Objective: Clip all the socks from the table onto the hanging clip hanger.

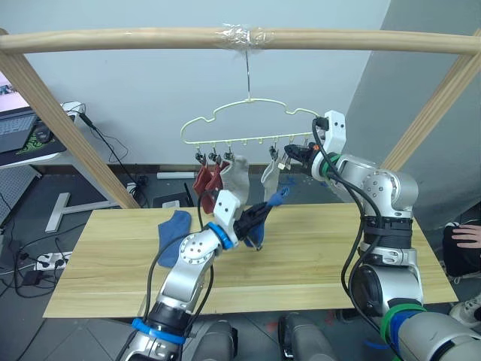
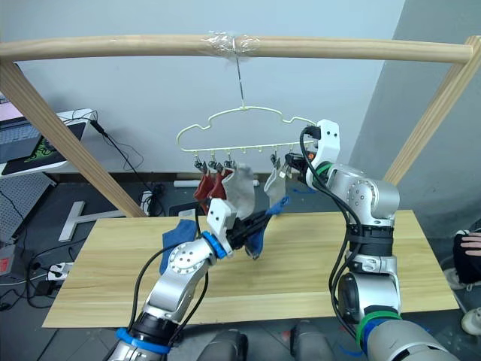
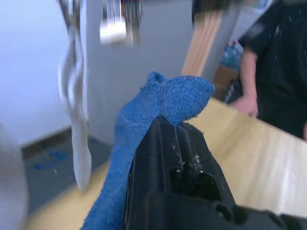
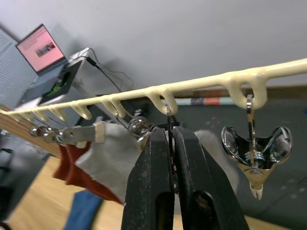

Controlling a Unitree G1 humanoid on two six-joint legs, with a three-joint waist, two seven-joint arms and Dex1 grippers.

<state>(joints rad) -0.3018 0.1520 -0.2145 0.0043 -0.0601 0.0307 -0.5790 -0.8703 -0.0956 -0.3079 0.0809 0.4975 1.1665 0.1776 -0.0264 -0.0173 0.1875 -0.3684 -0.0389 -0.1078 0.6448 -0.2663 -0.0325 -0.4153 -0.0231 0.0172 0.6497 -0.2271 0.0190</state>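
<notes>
Socks: one blue sock (image 3: 163, 110), soft, limp and light, is pinched at its edge in my left gripper (image 1: 258, 216) below the clip hanger (image 1: 248, 124); best held near the cuff. My right gripper (image 4: 171, 139) is clenched on a small metal clip (image 4: 169, 125). Another blue sock (image 1: 174, 226) lies on the table (image 1: 316, 256).

Silver arms, black cables, blue and green joint rings, white wrist housings

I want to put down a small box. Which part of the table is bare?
The table is bare on its right half, beside the right arm, and along its near left edge. A blue sock lies at the back left. The middle is crowded: the left gripper lifts another blue sock under the clip hanger.
</notes>
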